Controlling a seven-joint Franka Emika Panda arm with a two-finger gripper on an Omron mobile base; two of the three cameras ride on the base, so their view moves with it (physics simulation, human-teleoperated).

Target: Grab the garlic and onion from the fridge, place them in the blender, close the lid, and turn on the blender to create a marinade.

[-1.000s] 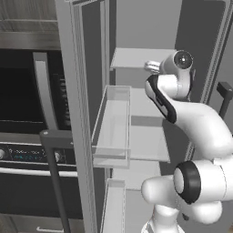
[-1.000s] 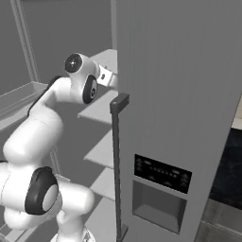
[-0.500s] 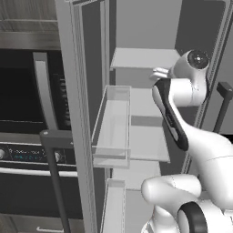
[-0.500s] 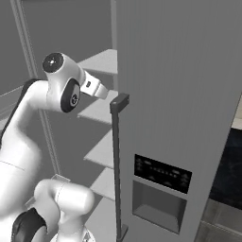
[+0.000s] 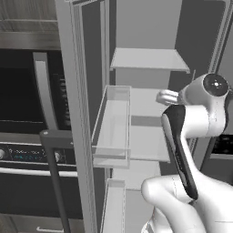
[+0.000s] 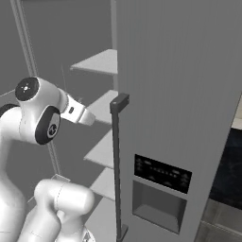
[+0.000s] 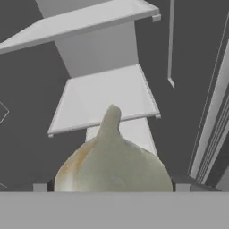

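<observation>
Close up in the hand view, a pale bulb [image 7: 114, 165] fills the lower centre of the frame, its base cut off by the bottom edge. It is cream-white with a tan-orange blush on its left flank and a short curved stem tip pointing up; it looks like the garlic, though an onion cannot be ruled out. It sits between the 2 grey fingertips [image 7: 41, 187], of which only small corners show at lower left and lower right. The gripper [image 7: 112, 188] stands wide, 1 tip on either side of the bulb; whether the pads press on it cannot be told.

Behind the bulb, 2 white shelves [image 7: 105, 98] of the fridge [image 6: 189, 94] step upward toward the top of the frame, both bare where visible.

In the left base view the white arm [image 5: 200, 113] rises from the lower right and hides the right end of the middle shelf; its hand end pokes out at centre right, blurred. A clear door bin [image 5: 113, 125] hangs on the open door at centre, holding nothing visible, and a 2nd bin below it is cut off at the bottom edge.

At far left sits the black built-in oven [image 5: 27, 118].
</observation>
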